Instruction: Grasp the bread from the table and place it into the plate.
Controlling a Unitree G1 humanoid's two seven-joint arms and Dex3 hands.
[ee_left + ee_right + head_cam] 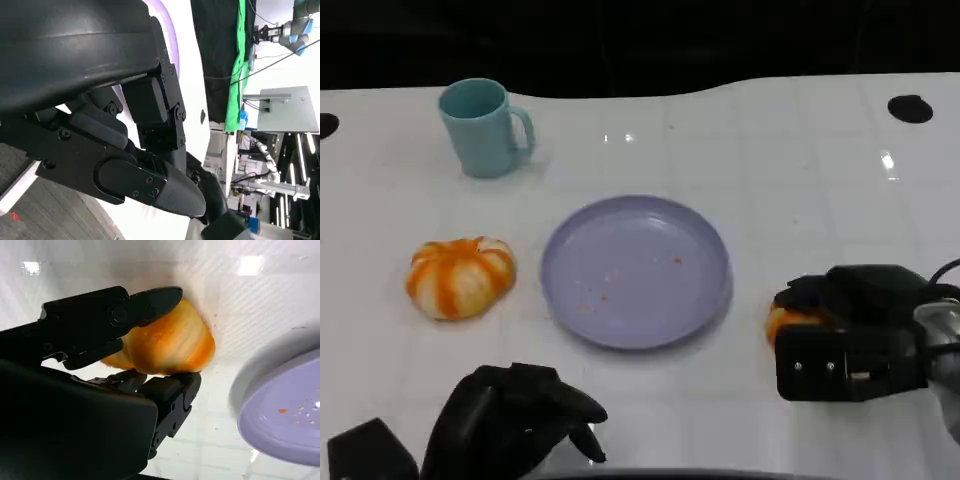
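An orange bread roll (782,322) lies on the white table just right of the lilac plate (635,270). My right hand (855,330) covers most of it. In the right wrist view the fingers (150,302) are open on both sides of the roll (170,345), not yet gripping it, with the plate's rim (285,420) close beside. A second, orange-and-white striped roll (460,277) sits left of the plate. My left hand (515,420) hovers near the table's front edge with its fingers curled in, holding nothing; it appears again as the left hand (125,125) in the left wrist view.
A teal mug (482,127) stands at the back left. The plate carries a few orange crumbs. A black round mark (910,108) sits at the table's far right, and the table's dark back edge runs behind.
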